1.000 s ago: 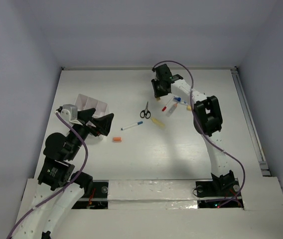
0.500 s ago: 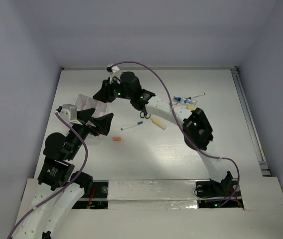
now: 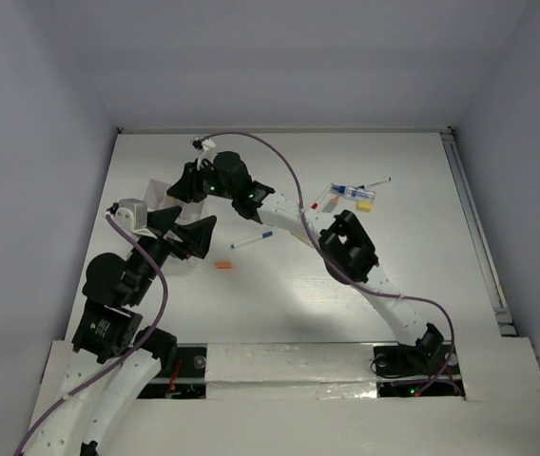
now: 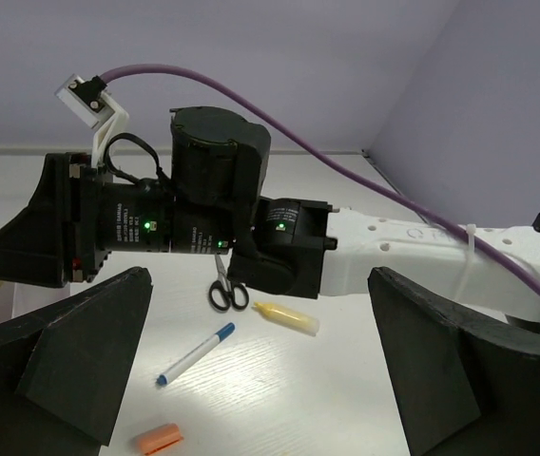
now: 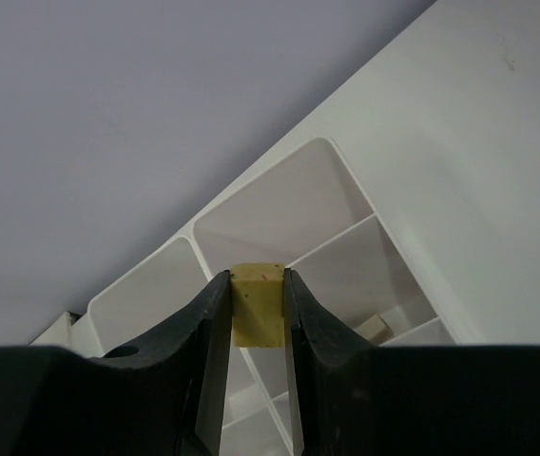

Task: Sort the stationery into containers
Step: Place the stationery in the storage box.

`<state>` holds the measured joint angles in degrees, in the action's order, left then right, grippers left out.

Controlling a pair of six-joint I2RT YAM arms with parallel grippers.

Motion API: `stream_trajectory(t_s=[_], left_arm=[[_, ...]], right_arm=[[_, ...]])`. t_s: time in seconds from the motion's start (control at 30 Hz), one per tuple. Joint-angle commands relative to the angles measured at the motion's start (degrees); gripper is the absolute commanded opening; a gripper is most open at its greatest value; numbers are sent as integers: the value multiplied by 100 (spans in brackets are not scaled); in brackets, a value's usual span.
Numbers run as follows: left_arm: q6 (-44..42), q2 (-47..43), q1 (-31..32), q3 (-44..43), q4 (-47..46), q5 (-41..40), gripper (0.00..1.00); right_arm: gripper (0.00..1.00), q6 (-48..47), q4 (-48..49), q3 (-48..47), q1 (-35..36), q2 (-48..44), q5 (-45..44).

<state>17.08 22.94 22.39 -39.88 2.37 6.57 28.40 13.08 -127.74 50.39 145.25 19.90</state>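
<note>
My right gripper [image 5: 257, 283] is shut on a yellowish-beige eraser block [image 5: 258, 318] and holds it above the dividing walls of the white compartment box [image 5: 279, 204]. Another beige bit [image 5: 375, 329] lies in one compartment. In the top view the right gripper [image 3: 177, 188] hangs over the box [image 3: 156, 197] at the left. My left gripper [image 3: 194, 228] is open and empty beside the box. The left wrist view shows scissors [image 4: 227, 290], a cream tube [image 4: 287, 318], a blue-capped pen [image 4: 194, 353] and an orange bit [image 4: 156, 439] ahead of the left gripper [image 4: 270, 380].
More pens and small bits [image 3: 351, 193] lie in a cluster at the back right, with a yellow bit [image 3: 365, 202] among them. The right arm [image 3: 346, 247] stretches across the middle of the table, over the scissors. The pen [image 3: 252, 239] and the orange bit [image 3: 222, 265] lie mid-table.
The right arm has swung from the back middle of the table leftward to above the white box, with the block in its jaws. The left arm has not moved.
</note>
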Motion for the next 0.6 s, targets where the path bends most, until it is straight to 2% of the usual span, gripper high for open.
stream_trajectory(t_s=[0.0,0.07,0.2,0.57], left_arm=[[-21,-17,-16,-38,-299,90,99],[-21,-44,-16,-29,-299,90,99],[-12,0,-16,-29,-299,108,99],[-12,0,-68,-29,-307,99,99]], right_arm=[[24,16,152,-505,76,143,-74],[26,-54,-130,-822,137,301,-13],[30,-45,-60,-761,138,337,-83],[50,-238,-227,-910,138,224,-136]])
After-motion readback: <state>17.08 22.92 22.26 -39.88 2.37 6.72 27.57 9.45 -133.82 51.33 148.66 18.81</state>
